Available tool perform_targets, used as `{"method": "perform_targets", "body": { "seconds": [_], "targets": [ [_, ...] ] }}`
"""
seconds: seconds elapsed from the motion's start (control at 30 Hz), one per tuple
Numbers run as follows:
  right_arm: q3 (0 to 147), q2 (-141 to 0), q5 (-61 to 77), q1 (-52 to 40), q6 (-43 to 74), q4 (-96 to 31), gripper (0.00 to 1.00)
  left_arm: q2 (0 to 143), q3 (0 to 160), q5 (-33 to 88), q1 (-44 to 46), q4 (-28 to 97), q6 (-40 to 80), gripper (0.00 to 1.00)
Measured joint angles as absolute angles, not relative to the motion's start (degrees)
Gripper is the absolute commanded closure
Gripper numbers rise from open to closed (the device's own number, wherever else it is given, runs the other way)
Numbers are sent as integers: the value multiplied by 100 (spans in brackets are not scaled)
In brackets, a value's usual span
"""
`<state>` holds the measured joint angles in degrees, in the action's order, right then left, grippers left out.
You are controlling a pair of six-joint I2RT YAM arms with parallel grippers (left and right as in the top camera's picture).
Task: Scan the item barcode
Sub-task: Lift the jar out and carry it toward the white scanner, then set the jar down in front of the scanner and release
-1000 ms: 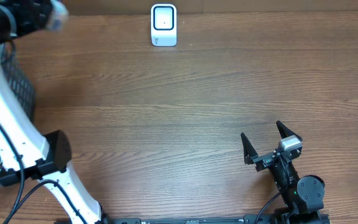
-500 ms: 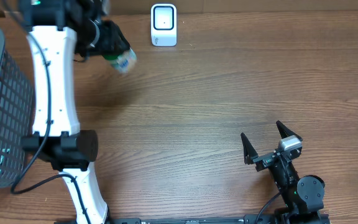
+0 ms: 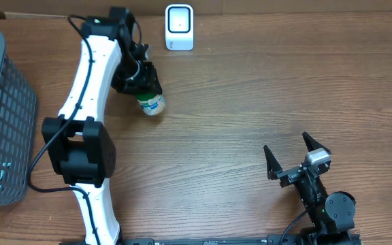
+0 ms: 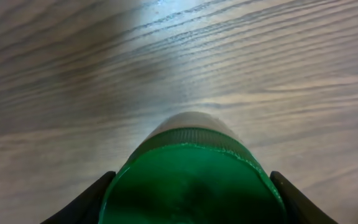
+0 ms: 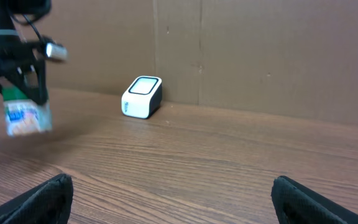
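The bottle (image 3: 152,103), a small one with a green cap and a white printed label, is pinched in the left gripper (image 3: 141,83). In the left wrist view we look straight down on that cap (image 4: 191,180), with one dark finger (image 4: 86,202) against each side of it and wood grain beyond. From the right wrist view the bottle (image 5: 25,115) hangs cap-up beneath the left gripper (image 5: 27,78). It is blurred there, and we cannot tell whether its base meets the bench (image 3: 250,88) or hangs just above it. From overhead it lies in the far left part of the bench, with its labelled end pointing toward the near edge.

Just beyond it, against the far edge, stands the white barcode scanner (image 3: 180,27). Its dark window faces up, and it is near the bottle but not touching it. We also see the scanner (image 5: 142,96) from the right wrist, in front of a brown cardboard wall (image 5: 260,50).

At the left edge sits a grey wire basket (image 3: 12,122), well apart from the bottle, and what lies inside it is too unclear for us to name.

The right gripper (image 3: 285,141) rests by the near right corner. Its two fingers are spread wide with nothing between them, which its own camera (image 5: 173,186) confirms.
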<state>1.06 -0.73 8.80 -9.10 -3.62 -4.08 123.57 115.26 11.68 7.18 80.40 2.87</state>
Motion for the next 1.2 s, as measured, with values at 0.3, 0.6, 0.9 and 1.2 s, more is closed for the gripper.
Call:
{"method": "perform_targets", "body": {
  "seconds": [0.3,0.6,0.9,1.2],
  "targets": [
    [106,-73,882,-908,-360,-408,0,12359,10335,578,1232,6799,611,57],
    [106,-73,880,-908,-362,-405,0,12350,10320,73,1612,6632,928,15],
    [106,-73,880,-910,-362,-408,0,12324,10250,47,1643,6853,1037,4],
    [106,-73,880,-910,-362,-405,0,10897,10390,14,1640,6595,1039,0]
  ]
}}
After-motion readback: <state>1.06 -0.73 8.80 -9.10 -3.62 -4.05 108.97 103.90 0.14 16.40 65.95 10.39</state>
